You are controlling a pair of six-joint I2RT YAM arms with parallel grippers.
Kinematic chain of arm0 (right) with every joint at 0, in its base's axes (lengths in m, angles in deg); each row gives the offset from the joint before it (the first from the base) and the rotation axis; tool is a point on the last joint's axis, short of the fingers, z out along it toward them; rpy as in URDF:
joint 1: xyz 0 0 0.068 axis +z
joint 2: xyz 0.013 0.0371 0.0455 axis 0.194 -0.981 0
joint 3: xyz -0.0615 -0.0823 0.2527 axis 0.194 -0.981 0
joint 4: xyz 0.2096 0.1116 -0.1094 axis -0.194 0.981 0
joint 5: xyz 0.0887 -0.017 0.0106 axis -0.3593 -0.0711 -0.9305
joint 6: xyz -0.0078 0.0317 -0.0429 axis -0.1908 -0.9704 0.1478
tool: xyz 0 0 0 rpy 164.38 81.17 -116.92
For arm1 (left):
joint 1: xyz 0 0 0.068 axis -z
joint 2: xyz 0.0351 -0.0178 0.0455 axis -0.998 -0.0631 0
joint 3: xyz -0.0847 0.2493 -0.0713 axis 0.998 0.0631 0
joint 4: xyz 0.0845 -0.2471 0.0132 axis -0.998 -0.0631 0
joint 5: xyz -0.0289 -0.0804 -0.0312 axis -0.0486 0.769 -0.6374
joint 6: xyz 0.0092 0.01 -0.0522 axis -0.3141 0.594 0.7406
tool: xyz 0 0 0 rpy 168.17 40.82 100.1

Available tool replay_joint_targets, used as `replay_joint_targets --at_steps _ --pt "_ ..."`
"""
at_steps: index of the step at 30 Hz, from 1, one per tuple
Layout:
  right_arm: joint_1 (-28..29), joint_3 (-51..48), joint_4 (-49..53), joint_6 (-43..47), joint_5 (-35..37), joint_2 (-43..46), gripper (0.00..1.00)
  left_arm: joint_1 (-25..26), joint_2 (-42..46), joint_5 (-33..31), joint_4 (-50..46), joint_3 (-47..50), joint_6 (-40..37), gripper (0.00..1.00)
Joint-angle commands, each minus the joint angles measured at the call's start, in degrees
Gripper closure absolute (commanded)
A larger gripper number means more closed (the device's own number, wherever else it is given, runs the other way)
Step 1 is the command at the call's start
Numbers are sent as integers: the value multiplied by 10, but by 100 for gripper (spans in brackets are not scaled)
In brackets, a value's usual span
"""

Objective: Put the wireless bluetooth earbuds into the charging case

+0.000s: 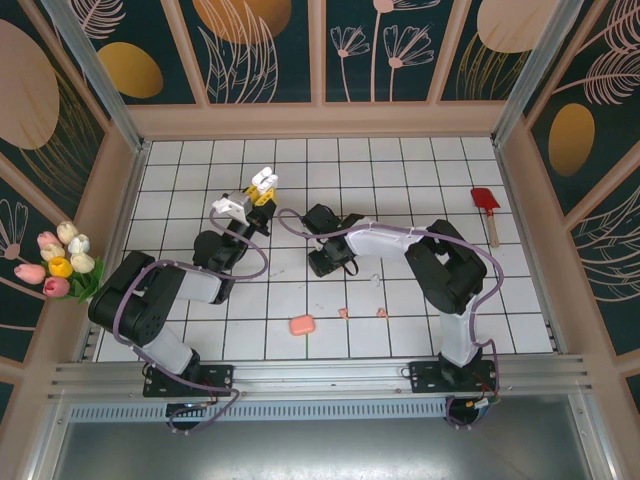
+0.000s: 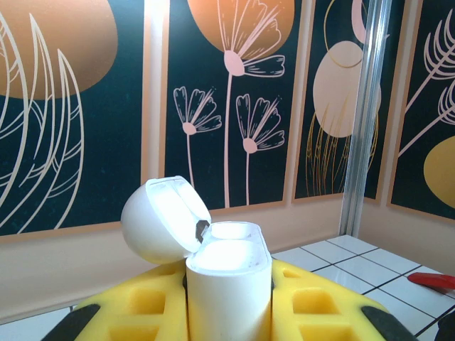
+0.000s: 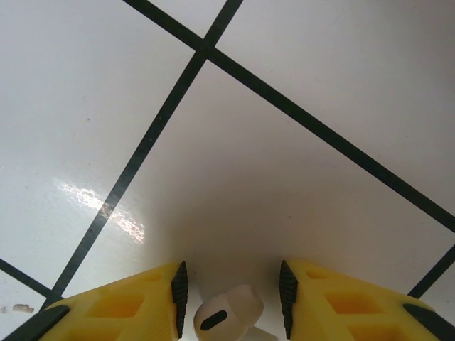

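My left gripper (image 1: 258, 196) is raised over the far-left tiles and shut on a white charging case (image 1: 264, 181). In the left wrist view the case (image 2: 229, 273) stands upright between the yellow fingers (image 2: 149, 302), its lid (image 2: 162, 220) hinged open to the left. My right gripper (image 1: 326, 262) points down at the floor in the middle. Its jaws (image 3: 231, 291) are open around a white earbud (image 3: 226, 317) that lies on the tile, with a gap on either side. Two salmon-pink earbuds (image 1: 343, 313) (image 1: 381, 312) lie nearer the front. A small white piece (image 1: 376, 283) sits right of the right gripper.
A salmon-pink closed case (image 1: 301, 325) lies on the front tiles between the arms. A red spatula (image 1: 487, 207) rests at the far right. A bunch of tulips (image 1: 62, 262) stands against the left wall. Panelled walls enclose the tiled floor.
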Motion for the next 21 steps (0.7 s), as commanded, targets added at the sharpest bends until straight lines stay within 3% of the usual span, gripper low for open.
replay_joint_targets --at_steps 1,21 --pt "5 -12 38 14 5 10 60 -2 2 9 81 -10 6 100" --pt "11 -16 50 17 6 15 64 -2 0 10 82 -12 8 100"
